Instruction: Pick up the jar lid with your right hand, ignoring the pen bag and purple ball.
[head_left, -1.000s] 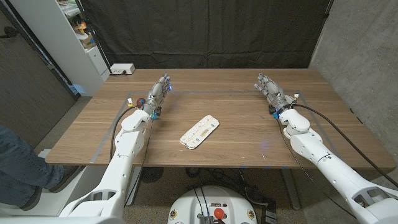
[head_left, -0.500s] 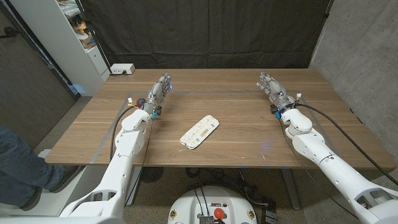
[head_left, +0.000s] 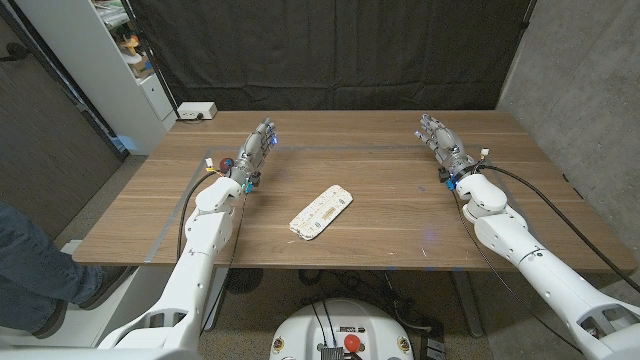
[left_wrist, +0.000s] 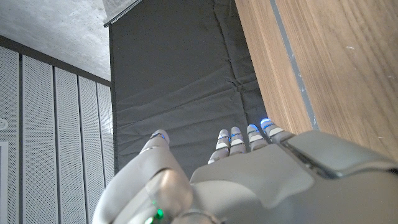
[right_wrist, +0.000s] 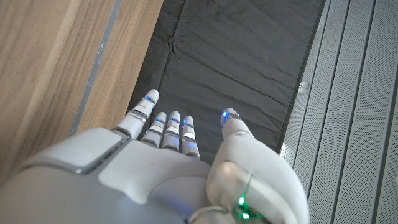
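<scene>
A white patterned pen bag (head_left: 321, 211) lies at an angle in the middle of the wooden table (head_left: 390, 190). My right hand (head_left: 441, 141) (right_wrist: 155, 168) is at the table's far right, fingers stretched toward the back edge, holding nothing. It is well to the right of and beyond the pen bag. My left hand (head_left: 258, 146) (left_wrist: 249, 177) is at the far left, fingers likewise extended and holding nothing.
A small white box (head_left: 197, 110) sits at the table's back left corner. A black curtain (head_left: 330, 50) hangs behind the table, with a white shelf unit (head_left: 120, 60) to its left. A person's leg in jeans (head_left: 30, 270) stands beside the table's left front corner.
My right hand and forearm have shifted slightly to the right. The left hand and the pen bag have not moved.
</scene>
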